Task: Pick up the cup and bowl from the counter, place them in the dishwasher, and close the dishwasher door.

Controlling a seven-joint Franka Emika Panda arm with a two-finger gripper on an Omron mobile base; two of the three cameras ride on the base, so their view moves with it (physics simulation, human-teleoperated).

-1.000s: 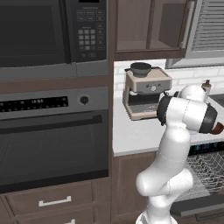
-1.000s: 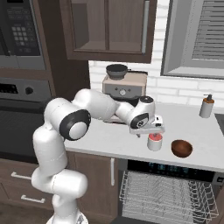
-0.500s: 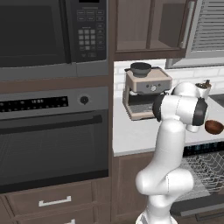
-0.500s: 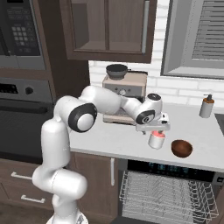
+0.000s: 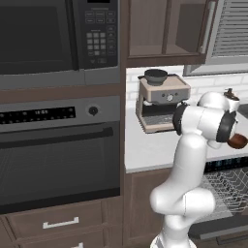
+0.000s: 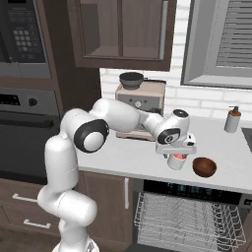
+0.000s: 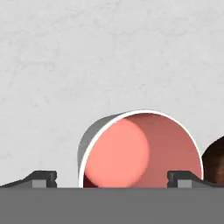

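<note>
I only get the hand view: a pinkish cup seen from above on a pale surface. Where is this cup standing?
Observer: The cup stands on a kitchen counter, in front of a coffee machine.
Visitor: What is the brown thing at my right edge?
Observer: A small brown bowl, apart from the cup.
Visitor: Has the claw grabbed the cup?
Observer: No. The gripper hangs open right over it.
Visitor: Anything below the counter?
Observer: An open dishwasher with its wire rack pulled out.

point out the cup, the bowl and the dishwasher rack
cup (image 7: 140, 151), hand view, on its pink inner wall
bowl (image 6: 204, 167), right base view, on its reddish-brown side
dishwasher rack (image 6: 187, 221), right base view, on the grey wire grid
</note>
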